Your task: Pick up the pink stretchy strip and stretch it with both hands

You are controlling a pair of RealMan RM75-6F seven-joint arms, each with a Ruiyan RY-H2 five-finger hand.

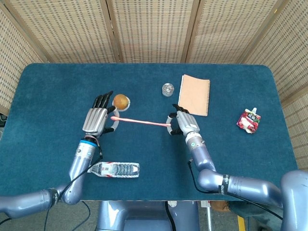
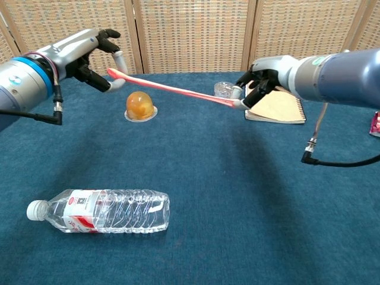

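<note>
The pink stretchy strip (image 1: pixel 140 121) (image 2: pixel 172 89) hangs taut in the air above the blue table, drawn into a long thin line. My left hand (image 1: pixel 97 120) (image 2: pixel 89 56) pinches its left end, other fingers spread. My right hand (image 1: pixel 183 123) (image 2: pixel 264 80) pinches its right end with fingers curled in. The strip slopes slightly down from left to right in both views.
A yellow ball on a small white dish (image 1: pixel 121 101) (image 2: pixel 141 105) sits just behind the strip. A water bottle (image 1: pixel 115 169) (image 2: pixel 101 211) lies near the front edge. A clear glass cup, a tan notebook (image 1: pixel 194 95) and a red pouch (image 1: pixel 249 120) lie to the right.
</note>
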